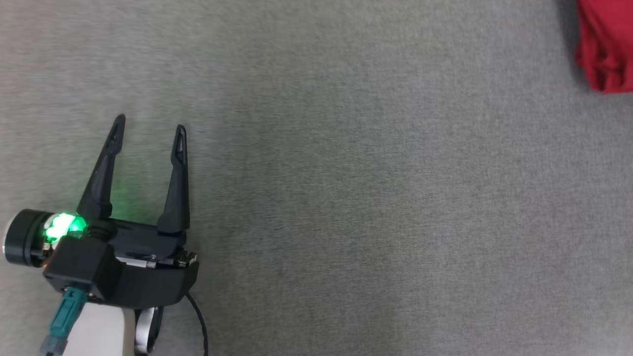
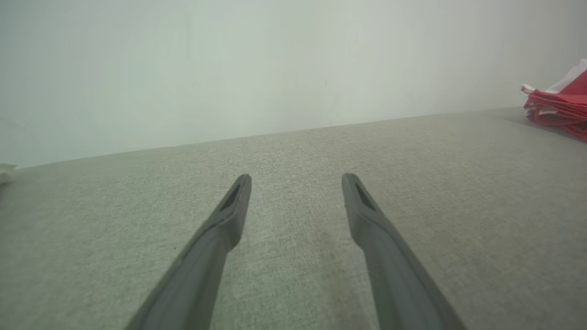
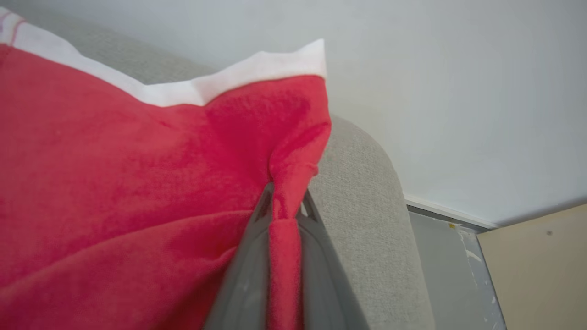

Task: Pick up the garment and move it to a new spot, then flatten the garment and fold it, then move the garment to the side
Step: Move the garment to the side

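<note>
The garment [image 1: 606,44] is red with a white band, bunched at the top right corner of the head view on the grey fabric surface [image 1: 346,198]. In the right wrist view the red cloth [image 3: 137,183] spreads to the left, and my right gripper [image 3: 285,204] is shut on a pinched fold of it near the white hem [image 3: 257,73]. My left gripper [image 1: 150,129] hovers low over bare grey fabric at the lower left, fingers spread open with nothing between them. From the left wrist view the garment [image 2: 559,107] lies far to the right of my left gripper [image 2: 296,179].
A rounded edge of the grey surface [image 3: 367,192] sits just right of the held fold, with a pale wall [image 3: 435,91] and floor [image 3: 449,266] beyond. A small pale object [image 2: 5,173] shows at the far left edge.
</note>
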Motion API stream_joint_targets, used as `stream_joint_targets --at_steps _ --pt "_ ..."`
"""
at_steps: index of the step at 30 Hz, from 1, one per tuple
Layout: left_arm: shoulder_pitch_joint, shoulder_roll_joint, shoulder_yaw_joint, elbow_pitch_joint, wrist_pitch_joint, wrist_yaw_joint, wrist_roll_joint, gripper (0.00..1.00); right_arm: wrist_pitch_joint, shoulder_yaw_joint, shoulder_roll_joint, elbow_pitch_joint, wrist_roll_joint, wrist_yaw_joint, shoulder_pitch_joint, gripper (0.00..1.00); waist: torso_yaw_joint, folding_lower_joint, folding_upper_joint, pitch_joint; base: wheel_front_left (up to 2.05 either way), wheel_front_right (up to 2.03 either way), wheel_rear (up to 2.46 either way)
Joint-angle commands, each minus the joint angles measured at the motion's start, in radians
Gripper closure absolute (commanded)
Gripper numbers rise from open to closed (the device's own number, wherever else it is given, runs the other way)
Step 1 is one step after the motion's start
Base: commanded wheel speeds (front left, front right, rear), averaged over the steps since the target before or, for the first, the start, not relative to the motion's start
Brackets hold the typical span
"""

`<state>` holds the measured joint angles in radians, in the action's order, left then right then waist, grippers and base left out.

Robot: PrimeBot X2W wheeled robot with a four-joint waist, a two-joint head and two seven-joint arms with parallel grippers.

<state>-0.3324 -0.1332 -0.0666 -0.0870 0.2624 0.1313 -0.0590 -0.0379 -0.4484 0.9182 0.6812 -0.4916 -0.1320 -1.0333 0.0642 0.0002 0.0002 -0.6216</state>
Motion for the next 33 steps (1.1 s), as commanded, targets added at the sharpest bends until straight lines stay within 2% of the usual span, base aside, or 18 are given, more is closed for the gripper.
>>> stream_joint_targets --at_steps 1,13,18,22,23,24,28,33 --pt "-0.012 -0.005 0.001 -0.012 0.004 -0.001 0.003 0.0 -0.009 0.005 0.014 -0.02 0.0 0.003 -0.015 1.0 0.066 -0.0002 -0.0002 -0.072 0.0 0.0 0.0" --pt "-0.025 0.016 -0.017 -0.072 0.002 -0.001 0.005 0.0 -0.133 0.143 0.199 -0.162 0.003 0.003 0.016 1.0 0.061 -0.0002 -0.0002 -0.125 0.0 0.0 0.0" --pt "-0.033 0.019 -0.024 -0.079 -0.001 -0.001 0.002 0.0 -0.151 0.2 0.225 -0.168 -0.001 0.003 0.039 1.0 0.048 -0.0002 -0.0002 -0.144 0.0 0.0 0.0" --pt "-0.037 0.02 -0.021 -0.081 -0.001 -0.001 0.0 0.0 -0.151 0.238 0.216 -0.159 0.026 0.003 0.053 1.0 0.04 -0.0002 -0.0002 -0.154 0.0 0.0 0.0" --pt "-0.036 0.019 -0.019 -0.08 -0.002 -0.001 0.001 0.0 -0.151 0.245 0.213 -0.16 0.035 0.003 0.058 0.35 0.039 -0.0002 -0.0002 -0.155 0.0 0.0 0.0" --pt "-0.037 0.019 -0.016 -0.079 -0.003 -0.002 0.0 0.0 -0.16 0.254 0.207 -0.155 0.041 0.003 0.06 0.0 0.039 -0.0002 -0.0002 -0.155 0.0 0.0 0.0" --pt "-0.033 0.02 -0.007 -0.06 -0.002 -0.002 -0.004 0.0 -0.147 0.293 0.176 -0.156 0.098 0.003 0.064 0.0 0.038 -0.0002 -0.0002 -0.133 0.0 0.0 0.0" --pt "0.009 0.025 0.014 -0.045 -0.002 -0.004 -0.013 0.0 -0.105 0.321 0.097 -0.19 0.146 0.003 0.07 0.0 0.044 -0.0002 -0.0002 -0.059 0.0 0.0 0.0"
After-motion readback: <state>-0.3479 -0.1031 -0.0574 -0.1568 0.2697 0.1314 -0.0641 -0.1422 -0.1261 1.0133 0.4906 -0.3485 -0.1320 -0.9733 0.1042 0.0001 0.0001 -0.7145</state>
